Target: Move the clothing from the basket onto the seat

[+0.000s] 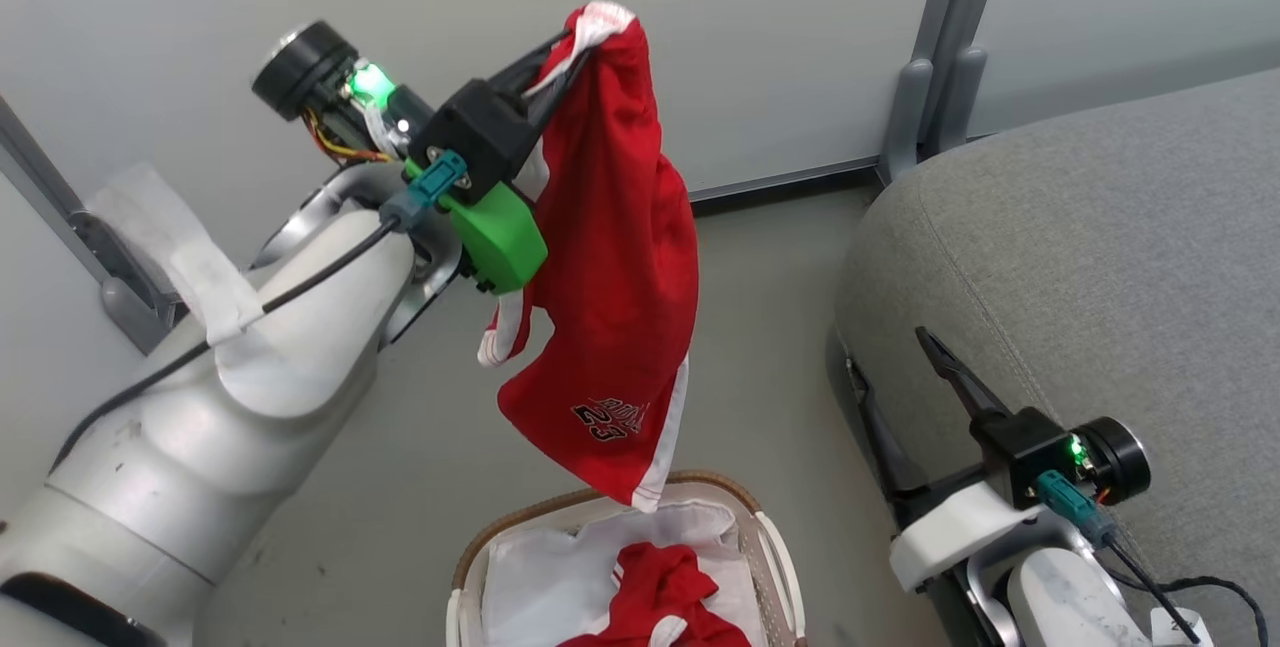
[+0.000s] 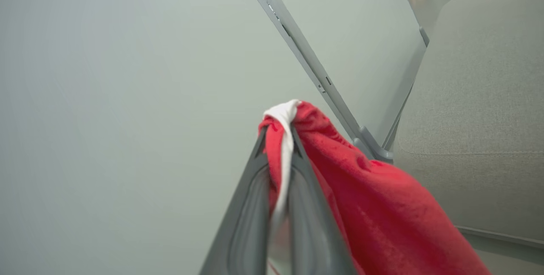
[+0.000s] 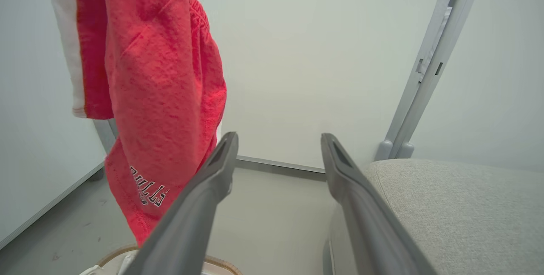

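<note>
Worrying mostly about the grip here: the left gripper [image 1: 578, 39], upper middle of the head view, is pinched shut on the red shorts [image 1: 615, 257] by just a bunched bit of white waistband trim, right at the fingertips (the left wrist view shows that trim squeezed between both fingers with hardly any fabric past them). If that thin fold slides out on a swing toward the seat [image 1: 1100, 227] at the right of the frame, I reckon the shorts land on the floor [image 1: 760, 327] or back in the basket [image 1: 520, 519] at bottom centre. Other risk: the lowest hem corner looks to hang just above the basket rim, so a sideways move without extra lift could drag across it. The right gripper [image 1: 890, 357] sits spread wide and empty at the lower right, beside the seat's edge and roughly in the path, so cloth could hook a finger. The shorts are bright red with a white side stripe and dark lettering with a 23 near the hem, hanging long and limp. 1 more red garment [image 1: 670, 577] lies crumpled on the white liner [image 1: 560, 567] in the basket.
</note>
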Controlling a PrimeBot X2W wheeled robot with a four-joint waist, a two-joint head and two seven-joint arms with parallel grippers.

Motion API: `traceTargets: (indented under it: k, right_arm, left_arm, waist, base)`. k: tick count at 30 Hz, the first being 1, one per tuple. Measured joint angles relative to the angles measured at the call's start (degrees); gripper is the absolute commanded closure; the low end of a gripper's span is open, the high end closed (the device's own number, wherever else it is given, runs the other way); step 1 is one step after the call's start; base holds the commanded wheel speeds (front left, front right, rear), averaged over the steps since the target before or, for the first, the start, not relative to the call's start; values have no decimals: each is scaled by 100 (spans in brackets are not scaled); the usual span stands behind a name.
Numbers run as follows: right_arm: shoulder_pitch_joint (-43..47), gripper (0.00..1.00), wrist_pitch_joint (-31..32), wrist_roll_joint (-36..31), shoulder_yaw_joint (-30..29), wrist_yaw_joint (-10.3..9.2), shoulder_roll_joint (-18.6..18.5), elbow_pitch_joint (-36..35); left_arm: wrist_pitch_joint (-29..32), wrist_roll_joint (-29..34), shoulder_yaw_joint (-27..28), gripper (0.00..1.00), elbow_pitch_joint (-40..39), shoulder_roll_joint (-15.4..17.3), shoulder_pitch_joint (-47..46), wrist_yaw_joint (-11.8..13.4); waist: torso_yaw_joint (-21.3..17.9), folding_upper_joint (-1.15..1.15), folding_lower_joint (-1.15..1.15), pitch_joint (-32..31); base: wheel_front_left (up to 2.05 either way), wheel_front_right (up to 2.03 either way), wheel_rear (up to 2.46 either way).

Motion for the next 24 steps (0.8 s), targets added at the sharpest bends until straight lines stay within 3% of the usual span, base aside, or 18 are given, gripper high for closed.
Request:
traceTargets:
  k: [9,24]
  right_arm:
    - [-185,0,0,11,497,0,0,-2]
    - [-1196,0,0,211,1322,0,1,197]
  left_arm:
    - [91,-163,-201,100,-75,-44,-706,-1]
    - [247,-339,-564,100,-225,-528,-973,10]
  waist:
    - [5,0,0,-149]
    - [260,0,0,-313]
  base:
    - [0,0,0]
    - [0,0,0]
